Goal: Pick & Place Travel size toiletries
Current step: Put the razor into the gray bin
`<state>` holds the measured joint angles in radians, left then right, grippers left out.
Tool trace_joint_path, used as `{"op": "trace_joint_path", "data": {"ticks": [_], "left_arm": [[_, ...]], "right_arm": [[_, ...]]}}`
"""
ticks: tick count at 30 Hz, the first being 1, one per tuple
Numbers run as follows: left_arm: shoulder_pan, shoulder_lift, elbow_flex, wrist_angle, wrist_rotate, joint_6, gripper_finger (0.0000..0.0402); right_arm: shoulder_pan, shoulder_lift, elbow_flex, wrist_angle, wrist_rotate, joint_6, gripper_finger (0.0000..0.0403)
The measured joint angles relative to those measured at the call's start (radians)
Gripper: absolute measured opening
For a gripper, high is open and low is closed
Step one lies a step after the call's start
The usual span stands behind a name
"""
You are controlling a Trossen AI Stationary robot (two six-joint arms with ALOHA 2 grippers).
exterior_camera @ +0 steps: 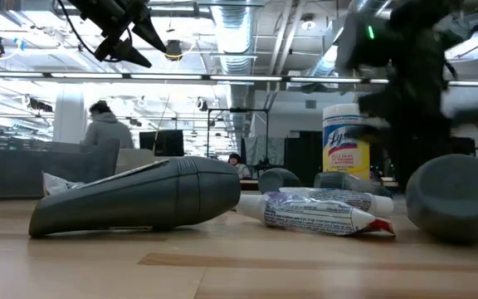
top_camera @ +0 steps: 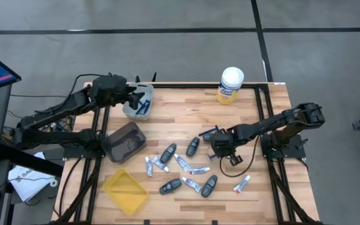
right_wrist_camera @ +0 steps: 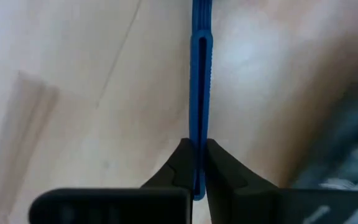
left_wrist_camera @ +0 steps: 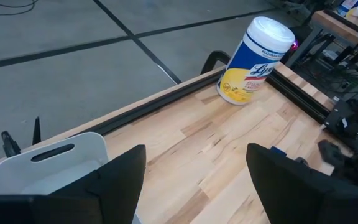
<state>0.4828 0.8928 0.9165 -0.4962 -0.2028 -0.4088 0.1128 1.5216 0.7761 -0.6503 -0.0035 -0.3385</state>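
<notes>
Several toiletries lie flat on the wood table: dark grey fobs [top_camera: 167,153] [exterior_camera: 139,199] and small white tubes [top_camera: 181,162] [exterior_camera: 322,212]. My right gripper [top_camera: 219,141] [right_wrist_camera: 197,171], mid-table, is shut on a slim blue razor [top_camera: 208,131] [right_wrist_camera: 199,74]. My left gripper [top_camera: 134,97] [left_wrist_camera: 194,180] hangs open above a white bin [top_camera: 137,103] [left_wrist_camera: 48,162] at the table's far left, touching nothing. Blue razors lie in that bin. My right gripper pinches the blue razor's handle near one end [right_wrist_camera: 197,163] between its two fingertips [right_wrist_camera: 182,168]. The razor runs straight on from the fingertips, in line with the fingers, toward the table's left. Whether it is lifted clear of the wood, I cannot tell.
A dark grey bin [top_camera: 125,140] and a yellow bin [top_camera: 125,190] sit at the table's left. A white-lidded yellow canister [top_camera: 231,84] [left_wrist_camera: 257,59] [exterior_camera: 345,145] stands at the far edge. One tube [top_camera: 241,183] lies apart at the near right. A person shows in the room behind.
</notes>
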Motion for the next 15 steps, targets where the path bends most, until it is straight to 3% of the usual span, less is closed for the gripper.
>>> {"op": "trace_joint_path", "data": {"ticks": [7,15], "left_arm": [[0.000,0.000,0.000,0.042,0.021,0.000,0.0273],[-0.059,0.009,0.000,0.272,0.142,0.103,0.0273]], "right_arm": [[-0.083,-0.197,0.065,0.079,-0.015,0.074,0.0005],[-0.211,-0.375,0.087,0.413,-0.023,0.181,0.0005]]}}
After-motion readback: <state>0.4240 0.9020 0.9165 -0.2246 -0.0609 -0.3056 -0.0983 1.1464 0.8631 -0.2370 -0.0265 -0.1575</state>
